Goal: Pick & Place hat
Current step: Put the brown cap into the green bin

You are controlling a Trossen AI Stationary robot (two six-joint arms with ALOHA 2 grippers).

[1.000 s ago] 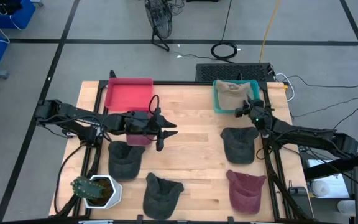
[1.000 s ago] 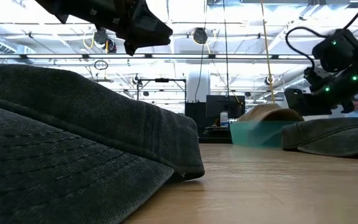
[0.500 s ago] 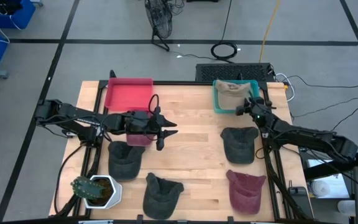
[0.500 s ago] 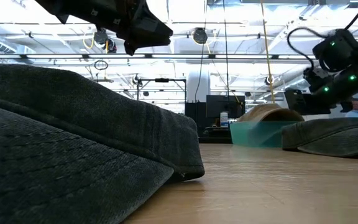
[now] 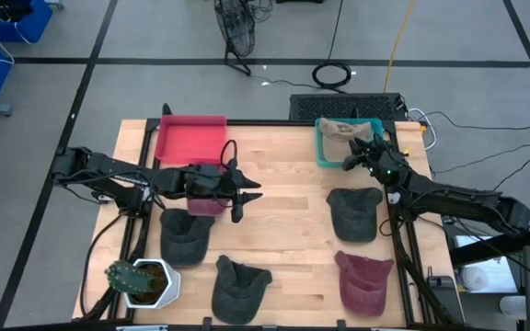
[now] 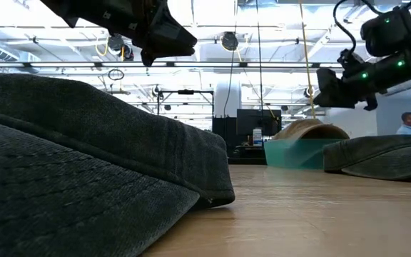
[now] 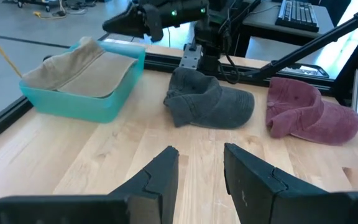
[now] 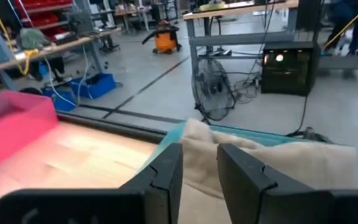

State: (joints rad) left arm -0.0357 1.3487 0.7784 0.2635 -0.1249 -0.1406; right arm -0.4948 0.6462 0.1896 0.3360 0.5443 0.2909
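Placing the tan hat looks like the step in hand, since the right claw grips its edge over the near rim of the teal bin, fingers a little apart, with the tan hat already lying inside. Nearest the front edge of the table sit a grey hat and a maroon hat; farther in lie a second grey hat on the left and a third just below the right claw. That third one seems the natural next target: I would let go of the tan hat, lift clear of the bin, come down over its crown rather than the brim, and widen the fingers first. Waiting above mid-table, the left claw is open near the red bin
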